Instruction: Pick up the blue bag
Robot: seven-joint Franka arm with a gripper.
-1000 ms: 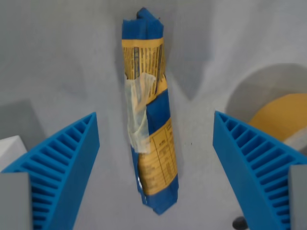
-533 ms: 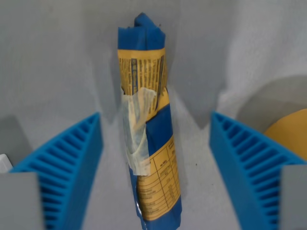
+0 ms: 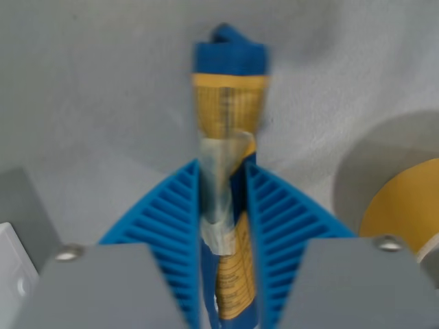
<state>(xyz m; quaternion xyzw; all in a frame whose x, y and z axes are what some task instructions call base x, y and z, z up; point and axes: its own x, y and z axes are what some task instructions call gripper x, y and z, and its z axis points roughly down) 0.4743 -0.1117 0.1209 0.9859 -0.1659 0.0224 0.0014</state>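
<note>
The blue bag (image 3: 230,89) is a long rolled packet, blue with a yellow printed label and a strip of clear tape around its middle. It runs from the top centre of the wrist view down to the bottom edge. My gripper (image 3: 224,226) is shut on the blue bag, with both ribbed blue fingers (image 3: 168,233) pressed against its sides around the taped part. The bag's lower end is partly hidden between the fingers.
The grey surface (image 3: 89,82) fills the background. A round yellow object (image 3: 405,205) shows at the wrist view's right edge, and a white object (image 3: 14,274) sits at the lower left corner.
The fingers have come together from wide apart and now clamp the bag. The view has shifted slightly, with the bag's top now nearer the centre.
</note>
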